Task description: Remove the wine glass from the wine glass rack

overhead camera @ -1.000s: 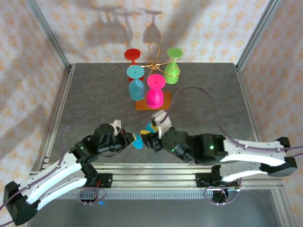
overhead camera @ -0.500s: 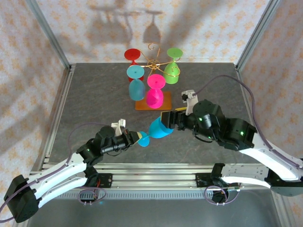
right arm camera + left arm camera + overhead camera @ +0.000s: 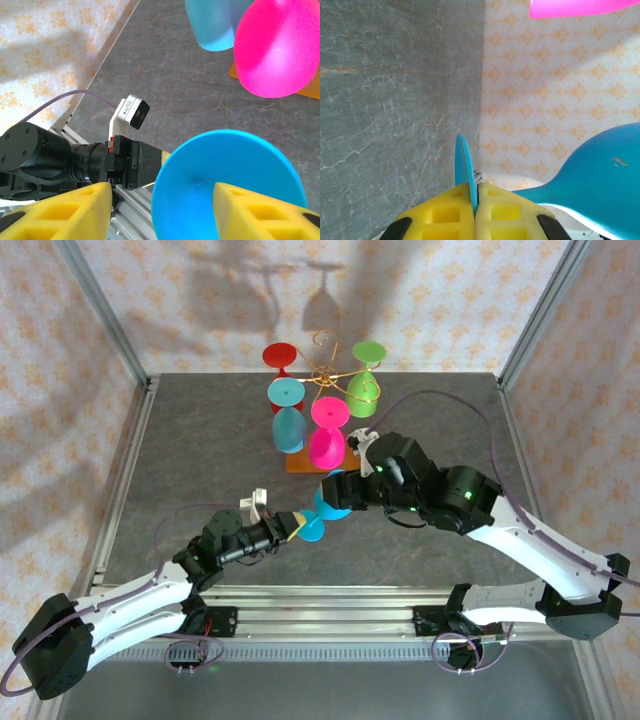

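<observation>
Toward the near edge of the table (image 3: 200, 450), the top view has the blue wine glass (image 3: 328, 504) tilted in the air between the two arms. It is already off the wine glass rack (image 3: 322, 372), which stands at the middle of the far edge with four other glasses hanging on it. The right gripper (image 3: 345, 490) has moved a little inward within the last half second and now sits at the bowl. The left gripper (image 3: 292, 528) has stayed at the foot, creeping slightly toward the far edge.

From the left wrist, the yellow fingers (image 3: 445, 217) are pressed together on the thin disc of the foot (image 3: 464, 165), with the bowl (image 3: 600, 170) bulging to one side.

From the right wrist, the jaws stand apart, one outside the bowl's rim and one over its mouth. One finger (image 3: 75, 205) is clearly off the rim, so I judge nothing is clamped there yet. The pink glass (image 3: 275, 50) hangs just beyond.

This looks like a handover: removal is done, and the left pinch alone carries the glass.
</observation>
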You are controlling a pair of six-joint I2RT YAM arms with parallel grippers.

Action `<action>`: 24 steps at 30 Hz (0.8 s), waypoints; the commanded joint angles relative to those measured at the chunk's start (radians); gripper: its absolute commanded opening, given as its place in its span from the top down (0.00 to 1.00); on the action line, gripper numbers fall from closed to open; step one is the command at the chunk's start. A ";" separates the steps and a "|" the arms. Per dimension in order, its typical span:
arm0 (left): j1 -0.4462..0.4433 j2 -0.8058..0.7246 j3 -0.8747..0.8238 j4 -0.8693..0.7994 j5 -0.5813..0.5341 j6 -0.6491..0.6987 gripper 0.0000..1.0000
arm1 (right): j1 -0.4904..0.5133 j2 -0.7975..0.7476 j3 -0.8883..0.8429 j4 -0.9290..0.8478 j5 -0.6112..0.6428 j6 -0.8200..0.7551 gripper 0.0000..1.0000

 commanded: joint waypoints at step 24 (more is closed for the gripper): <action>0.004 -0.012 0.031 -0.017 -0.006 0.005 1.00 | -0.007 0.106 0.062 -0.078 -0.028 -0.043 1.00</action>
